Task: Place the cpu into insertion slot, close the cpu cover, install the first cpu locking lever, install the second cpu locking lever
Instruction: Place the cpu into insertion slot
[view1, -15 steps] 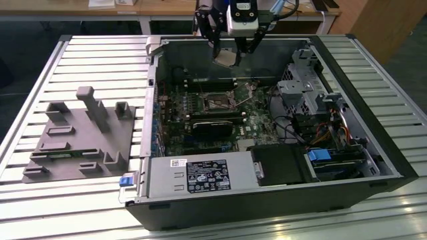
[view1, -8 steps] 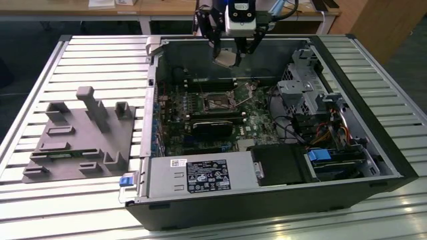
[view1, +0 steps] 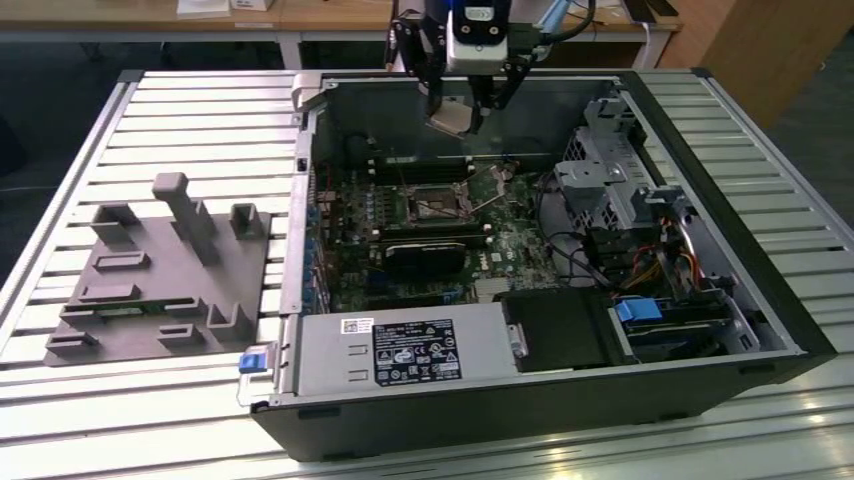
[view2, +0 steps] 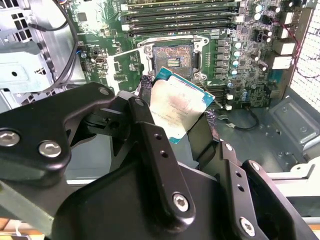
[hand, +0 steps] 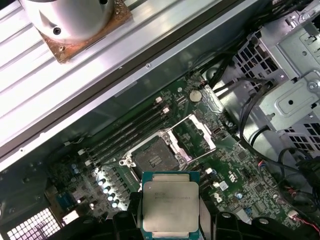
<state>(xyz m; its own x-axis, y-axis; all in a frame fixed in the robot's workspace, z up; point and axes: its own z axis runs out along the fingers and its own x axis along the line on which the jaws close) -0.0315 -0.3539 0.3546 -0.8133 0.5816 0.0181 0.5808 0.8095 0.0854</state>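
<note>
Tool (view2: 177, 107): blk linkage arms (view2: 155, 145), silver hex screws (view2: 180, 202); wrist block (view1: 478, 35) silver-white, blue patch.

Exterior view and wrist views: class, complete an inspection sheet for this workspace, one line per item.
Surface: slatted metal table, with a computer case lying open on it.
Job's things: cpu lifted, not seated; insertion slot empty; cpu cover swung open.
Clutter: grey moulded fixture beside the case, on the exterior view's left.
Grippers: gripper shut on the cpu's edges.
Cables: wire bundle inside the case.
Surroundings: wooden desks behind the table.
</note>
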